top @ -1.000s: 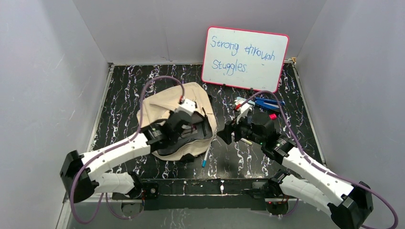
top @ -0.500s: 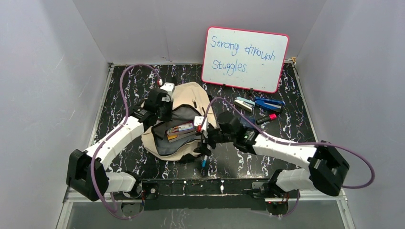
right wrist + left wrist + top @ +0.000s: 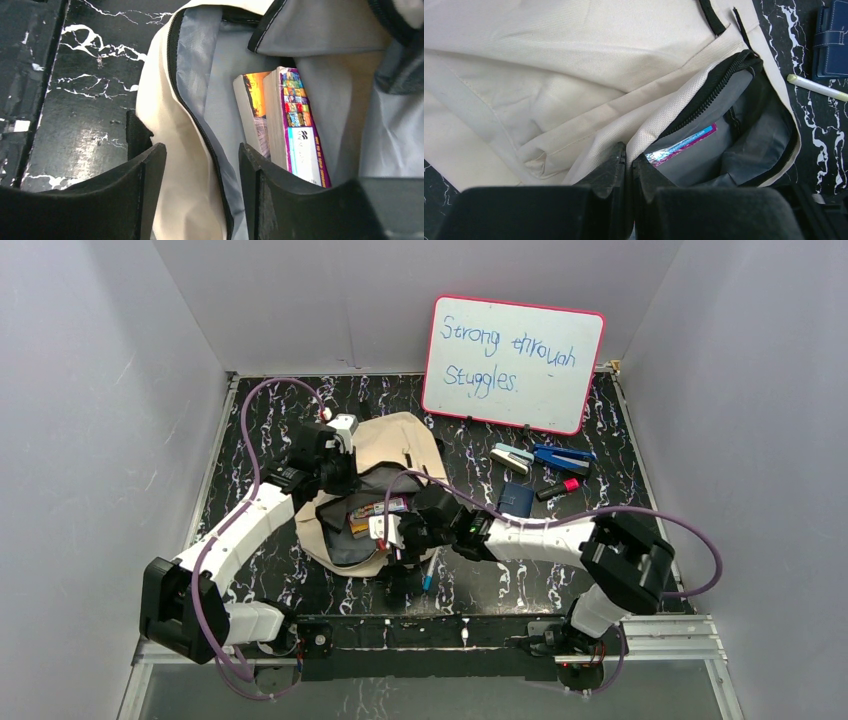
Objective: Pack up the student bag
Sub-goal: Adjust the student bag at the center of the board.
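The beige student bag (image 3: 400,440) lies open on the table's left middle, with books (image 3: 380,510) inside. My left gripper (image 3: 335,478) is shut on the bag's far rim. In the left wrist view the gripper (image 3: 628,152) pinches the cream fabric (image 3: 574,75) beside the zipper, above a book spine (image 3: 684,142). My right gripper (image 3: 400,540) is open at the near rim. In the right wrist view the gripper (image 3: 200,150) straddles the bag's edge (image 3: 165,100), one finger outside and one inside, next to two books (image 3: 295,120).
A whiteboard (image 3: 513,363) stands at the back right. A stapler (image 3: 512,459), a blue tool (image 3: 562,455), a red marker (image 3: 560,488) and a blue wallet (image 3: 516,499) lie right of the bag. A pen (image 3: 428,570) lies near the front edge.
My right arm has swung left from the table's middle to the bag's near rim. My left gripper has moved back to the far rim, and the bag's mouth stands open with books showing.
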